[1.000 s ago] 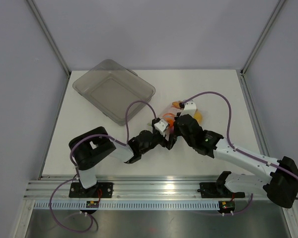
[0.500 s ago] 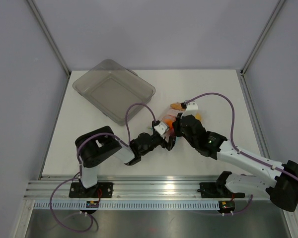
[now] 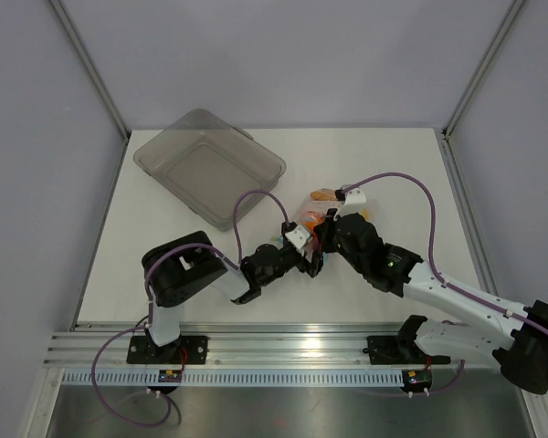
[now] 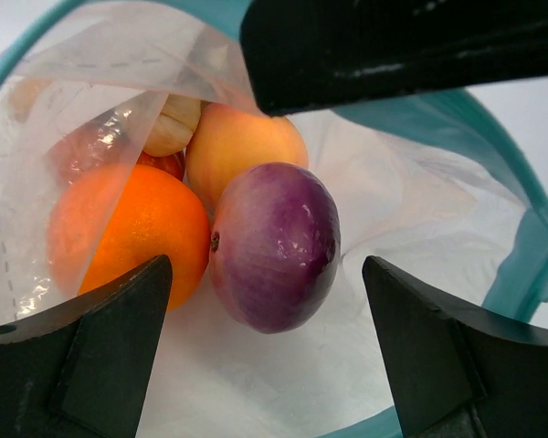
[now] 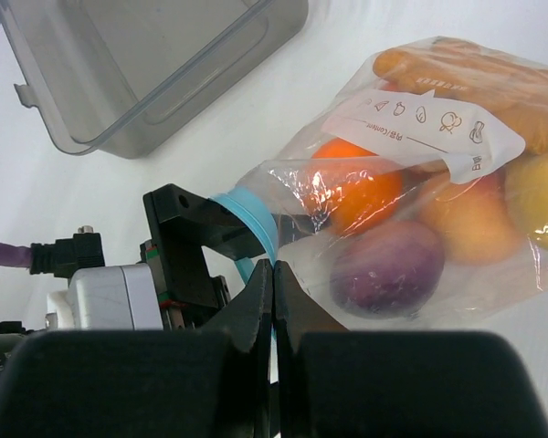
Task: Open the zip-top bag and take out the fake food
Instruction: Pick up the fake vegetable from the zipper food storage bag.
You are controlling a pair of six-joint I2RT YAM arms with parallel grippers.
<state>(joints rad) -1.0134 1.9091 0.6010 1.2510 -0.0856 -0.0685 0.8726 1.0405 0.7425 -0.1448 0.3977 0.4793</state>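
1. Small clear crinkly zip-top bag (image 3: 318, 212) with a teal strip lies near the middle of the worktop (image 3: 393, 164), toy fruit and vegetables (image 4: 274, 245) inside
2. Left gripper (image 4: 267, 283) jaws spread at its mouth
3. Right gripper (image 5: 272, 285) jaws clenched on the bag's edge

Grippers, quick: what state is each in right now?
Left gripper: open, fingers spread in the mouth of the zip-top bag, gripping nothing.
Right gripper: shut on the zip-top bag's edge.
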